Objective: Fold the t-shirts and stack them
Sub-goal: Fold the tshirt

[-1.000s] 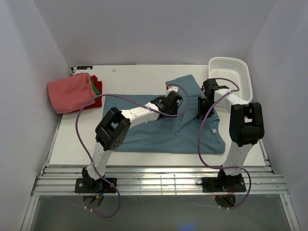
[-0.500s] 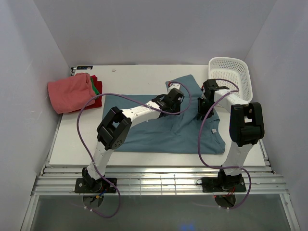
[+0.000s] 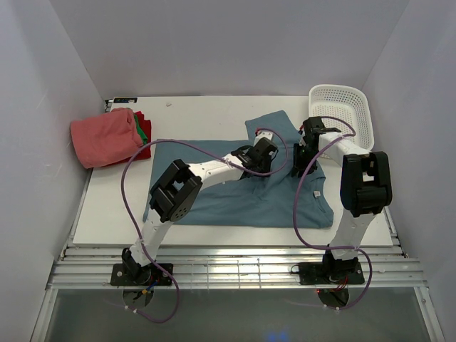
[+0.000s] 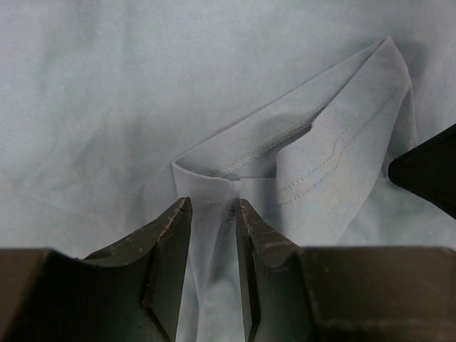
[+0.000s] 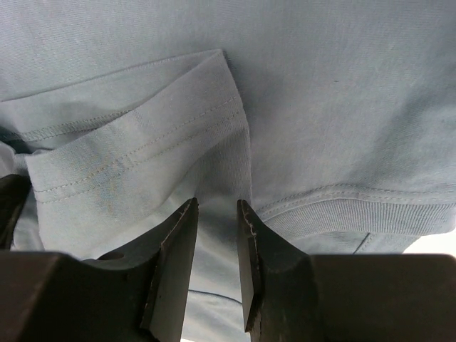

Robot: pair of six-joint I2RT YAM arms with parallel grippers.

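- On the white table (image 3: 199, 117), right of centre, the teal-blue t-shirt (image 3: 235, 203) is spread flat, with one short sleeve (image 5: 135, 153) turned inward over the body.
- Over that folded sleeve, both tools are brought close together near the shirt's far right part.
- The left tool (image 4: 212, 210) is set narrow, and its fingers are still apart over a raised fold of the hemmed sleeve edge.
- The right tool (image 5: 217, 210) is likewise set narrow, and its fingers are apart just over the same shirt, just beside the ribbed collar (image 5: 356, 214).
- At the far left of the table, a folded salmon-pink shirt (image 3: 105, 137) is laid on top of a pile, with a green shirt (image 3: 143, 129) and a red shirt (image 3: 144, 150) showing at its right edge.
- At the far right corner, a white mesh basket (image 3: 360, 117) is placed, well apart from the pile.
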